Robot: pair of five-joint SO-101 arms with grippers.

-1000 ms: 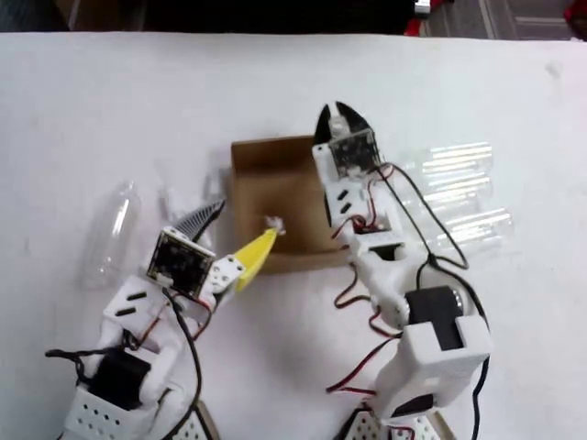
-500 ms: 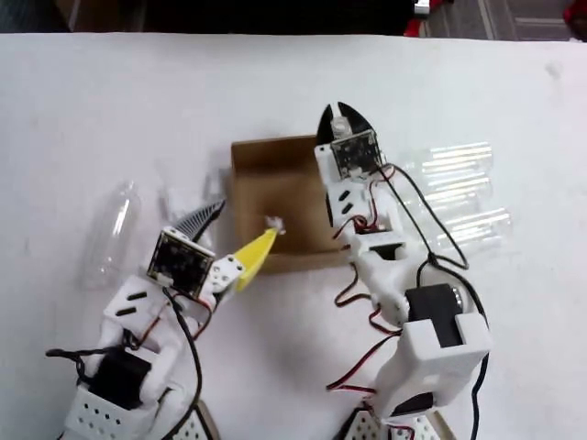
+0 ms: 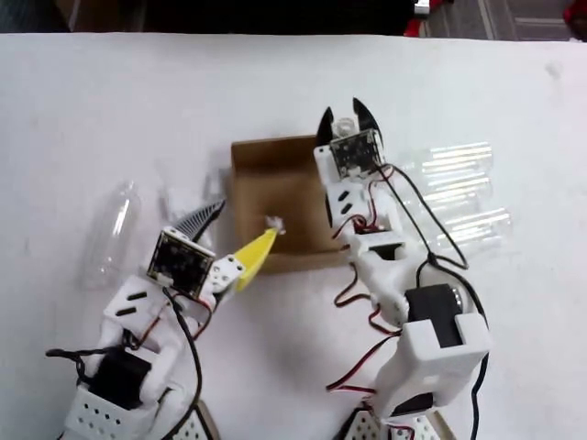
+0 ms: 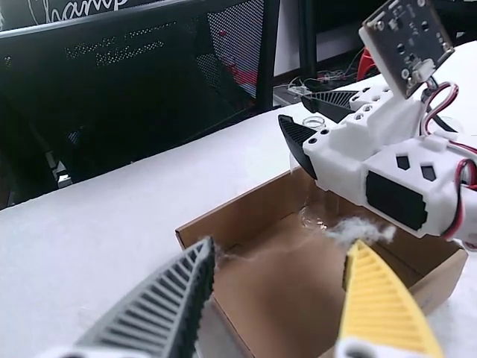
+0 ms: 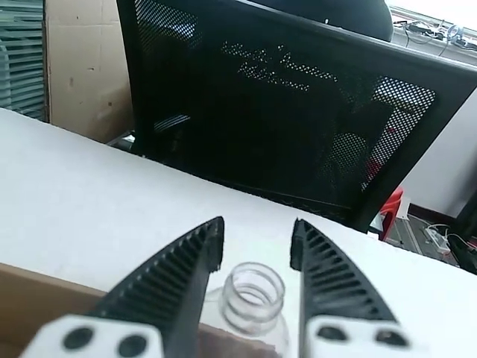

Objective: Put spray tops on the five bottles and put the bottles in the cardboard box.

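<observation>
- Bottle of clear plastic stands upright with a bare, open neck and no spray top on it. It seems to stand inside the cardboard box, against the far wall.
- Right gripper hangs over it, black fingers open, one on each side of the neck and not touching it.
- Left gripper hovers at the box's near edge. Its grey and yellow fingers are spread open and hold nothing.
- Step in hand, as I judge it: handling this one bottle at the box, with capping not yet done.
- The next move likely calls for the right fingers either to close squarely on the narrow neck or to lift straight up, without tipping the light bottle.
- Count: five bottles, I believe.
  - The upright one.
  - A lone bottle lying on the table on the left arm's side.
  - A group of bottles, seemingly three, lying on the right arm's side.
- Also one box, and one white tuft on its floor.
</observation>
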